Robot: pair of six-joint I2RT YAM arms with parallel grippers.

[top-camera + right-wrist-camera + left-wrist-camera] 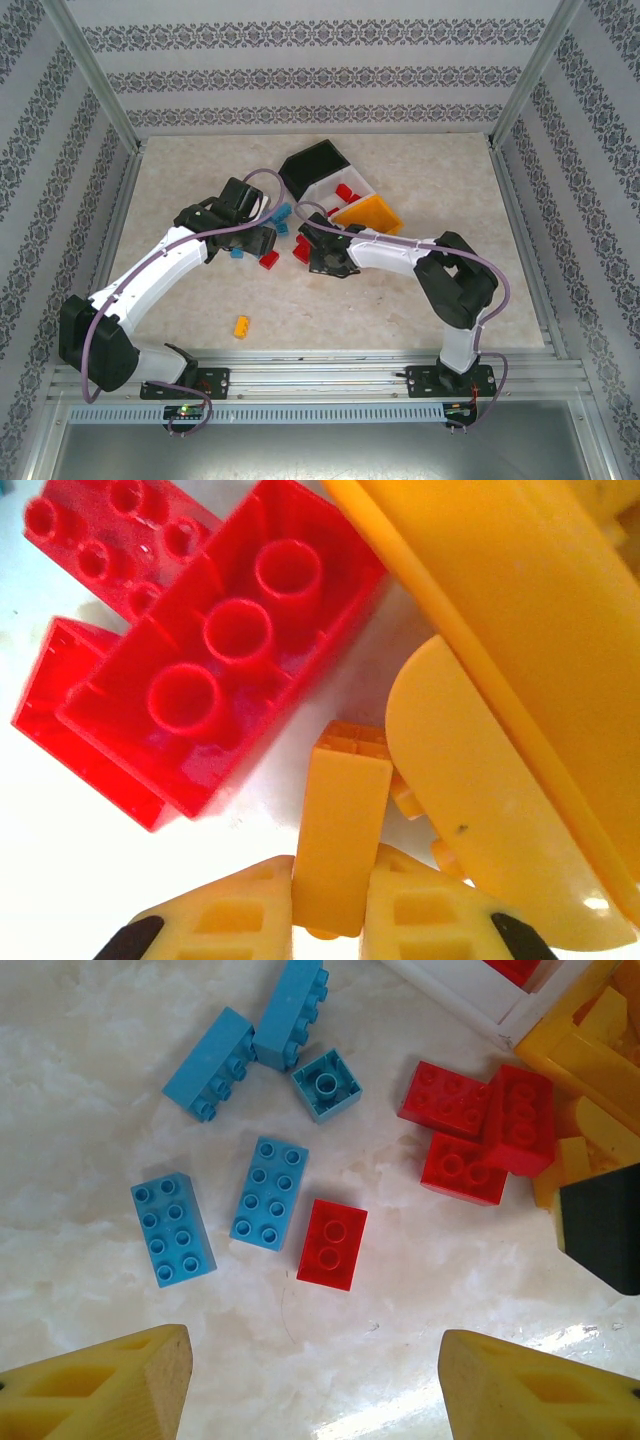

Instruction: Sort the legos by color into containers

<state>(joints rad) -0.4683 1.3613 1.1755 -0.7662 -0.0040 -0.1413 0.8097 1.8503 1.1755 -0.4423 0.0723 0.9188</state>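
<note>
orange-yellow brick [340, 810] sits pinched in the right end effector [333, 895] just beside the orange-yellow bin [520, 630], so lift straight up, clear of the red bricks [215, 650], before crossing its rim, while the left end effector [315, 1360] hangs spread

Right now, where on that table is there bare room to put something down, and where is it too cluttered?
Bare table lies right of the orange bin, along the far left edge, and near the front around the lone yellow brick. It is crowded in front of the bins, where blue bricks and red bricks lie packed together.
</note>
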